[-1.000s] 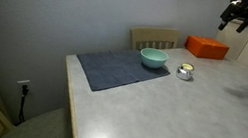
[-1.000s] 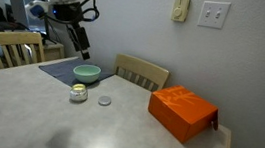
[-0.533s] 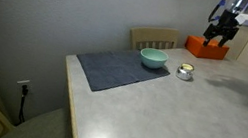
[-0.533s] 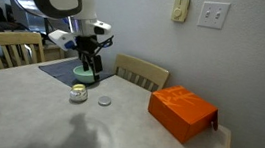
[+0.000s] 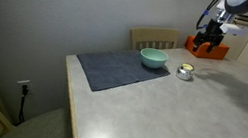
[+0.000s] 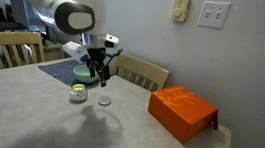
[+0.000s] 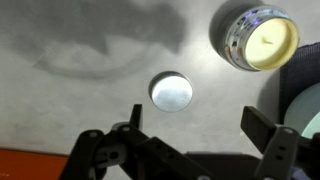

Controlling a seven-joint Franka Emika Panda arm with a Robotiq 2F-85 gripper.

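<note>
Hand (image 7: 190,128) hangs over the table (image 7: 40,100). Jaws spread as wide as they go, nothing between them, nothing touched

Wrist view, low beside one finger: a sliver of the orange box (image 7: 18,156), well apart from the work

Straight ahead of the gap between my fingers, just past the tips: small round lid (image 7: 171,91), silver, lying flat on the bare table, on its own. It sits close to centred on the gap. In an exterior view the lid (image 6: 104,101) lies just below the hand (image 6: 98,78), with clear air between the two

Further over, beyond my other finger: candle tin (image 7: 258,40), upright, open, pale wax showing. It is near the lid, not touching it

At the frame's edge past the tin: the pale bowl (image 7: 308,100). Both exterior views put it on the dark mat (image 6: 57,72), behind the tin as seen from my hand

Progress, as I judge it:
- early
- I stand lined up over the lid, and that is all that is done
- no descent to the table, no grip, nothing lifted or shifted
- the lid is off the tin, and everything that needs contact is not yet done
</note>
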